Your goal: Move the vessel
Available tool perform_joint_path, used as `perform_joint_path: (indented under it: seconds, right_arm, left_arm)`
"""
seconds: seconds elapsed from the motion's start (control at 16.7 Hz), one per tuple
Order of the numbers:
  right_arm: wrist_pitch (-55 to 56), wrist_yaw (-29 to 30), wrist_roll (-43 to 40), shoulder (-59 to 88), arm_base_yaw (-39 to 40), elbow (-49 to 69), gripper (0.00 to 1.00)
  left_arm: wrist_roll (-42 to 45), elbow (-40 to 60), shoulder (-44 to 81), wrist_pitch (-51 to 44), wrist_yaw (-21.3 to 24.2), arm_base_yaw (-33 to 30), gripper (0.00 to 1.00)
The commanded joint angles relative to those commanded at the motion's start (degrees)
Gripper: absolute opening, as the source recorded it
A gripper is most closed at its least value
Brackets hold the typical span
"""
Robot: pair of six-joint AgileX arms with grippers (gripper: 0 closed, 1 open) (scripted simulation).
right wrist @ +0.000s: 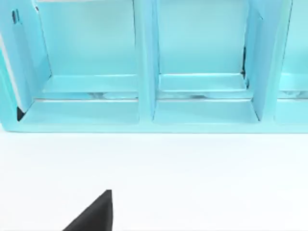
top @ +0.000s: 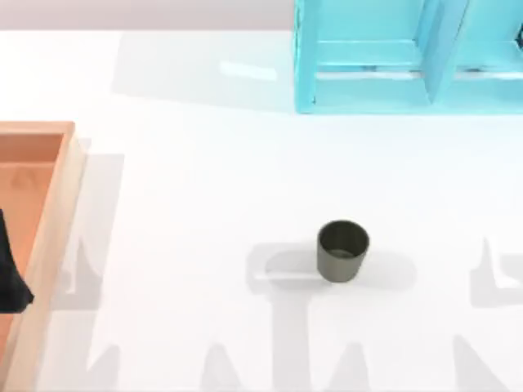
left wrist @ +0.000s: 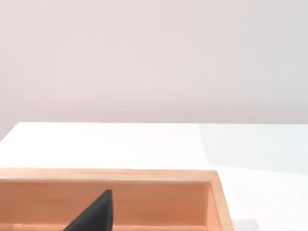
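We find the vessel (top: 343,251) standing upright on the white surface (top: 204,204), mouth up, somewhat right of centre and toward the near edge, with bare surface on every side of it. It is dark olive-grey, plain, without a handle (the interior looks empty from above).

At the left edge of the surface lies the wooden tray (top: 57,204), its long wall running along that edge. A dark part of our left arm (top: 10,273) shows over the tray at the extreme left of the top view. The vessel is well apart from it, across a broad stretch of open surface, nearer the right side than the left.

In the left wrist view a dark tip of the left gripper (left wrist: 94,214) hangs over the tray's inner wall (left wrist: 144,197); whether this gripper is apart or together we cannot tell.

At the far right corner of the surface stands a light blue shelf unit (top: 392,57) with open compartments. The right wrist view faces those compartments (right wrist: 149,72), with a dark tip of the right gripper (right wrist: 94,214) above the white surface; its state we likewise cannot tell.
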Motion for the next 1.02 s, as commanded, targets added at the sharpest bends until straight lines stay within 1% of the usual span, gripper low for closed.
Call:
perform_joint_path:
  seconds: [0.3, 1.02]
  right_arm:
    - [-13.53, 0.21, 5.44, 20.25, 5.93, 16.95, 1.0]
    - [-53.01, 0.27, 23.8, 79.32, 23.18, 70.52, 1.0]
  left_arm:
    - [0.0, 0.0, 0.0, 0.0, 0.0, 0.0, 1.0]
    - [0.0, 0.0, 0.0, 0.0, 0.0, 0.0, 1.0]
